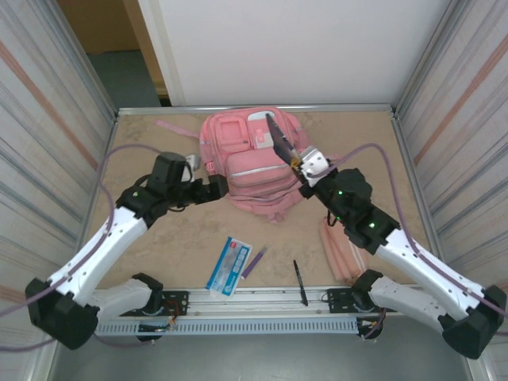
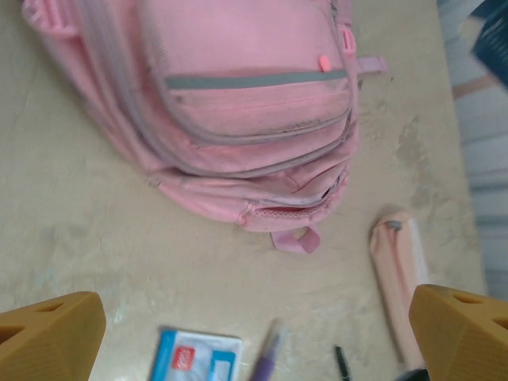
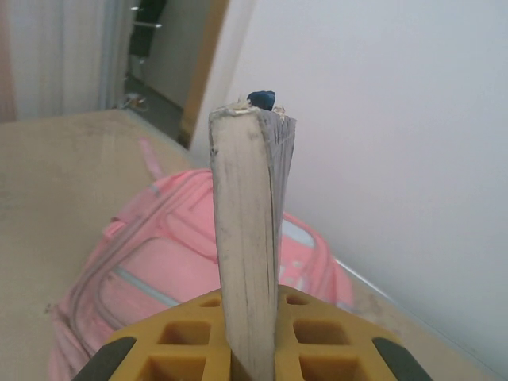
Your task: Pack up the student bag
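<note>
The student bag [image 1: 252, 159], a large pink backpack with zip front pockets, lies flat at the back middle of the table. It also shows in the left wrist view [image 2: 238, 119] and the right wrist view [image 3: 159, 270]. My right gripper [image 1: 297, 163] is shut on a thin worn book [image 3: 248, 238], holding it upright, edge on, over the bag's right side [image 1: 275, 135]. At the bag's left lower edge my left gripper [image 1: 219, 187] is open, its orange fingers [image 2: 48, 337] wide apart with nothing between them.
Near the front edge lie a blue-and-white packet [image 1: 228, 266], a purple pen [image 1: 254, 261] and a black pen [image 1: 300, 282]. A slim pink pencil case [image 1: 340, 252] lies to the right, under my right arm. Striped curtains close in both sides.
</note>
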Controlling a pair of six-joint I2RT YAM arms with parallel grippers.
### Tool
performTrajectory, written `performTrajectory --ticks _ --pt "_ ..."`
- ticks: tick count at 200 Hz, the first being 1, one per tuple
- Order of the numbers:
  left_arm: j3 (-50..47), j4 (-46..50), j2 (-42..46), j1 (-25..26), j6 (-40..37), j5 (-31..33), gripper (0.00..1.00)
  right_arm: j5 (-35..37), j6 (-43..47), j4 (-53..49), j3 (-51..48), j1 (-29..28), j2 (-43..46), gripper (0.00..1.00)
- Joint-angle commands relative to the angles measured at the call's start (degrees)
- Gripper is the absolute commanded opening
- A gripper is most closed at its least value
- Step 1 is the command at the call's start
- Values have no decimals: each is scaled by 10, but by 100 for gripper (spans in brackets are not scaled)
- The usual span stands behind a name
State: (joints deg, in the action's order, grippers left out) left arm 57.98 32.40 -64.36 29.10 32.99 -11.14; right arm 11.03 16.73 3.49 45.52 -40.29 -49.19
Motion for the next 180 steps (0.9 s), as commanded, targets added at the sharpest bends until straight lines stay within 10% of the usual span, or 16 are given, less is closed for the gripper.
performTrajectory --ticks 1,93,159,180 --pt "47 -36 -68 24 -130 78 99 0 -71 -42 26 40 22 0" --pt "162 -237 -349 57 -523 -45 95 30 -160 -157 63 94 114 0" --pt "193 -220 -454 88 -678 9 89 22 -172 -185 36 94 176 0" --pt "220 -225 -492 102 -687 101 68 0 -175 -192 41 94 169 0"
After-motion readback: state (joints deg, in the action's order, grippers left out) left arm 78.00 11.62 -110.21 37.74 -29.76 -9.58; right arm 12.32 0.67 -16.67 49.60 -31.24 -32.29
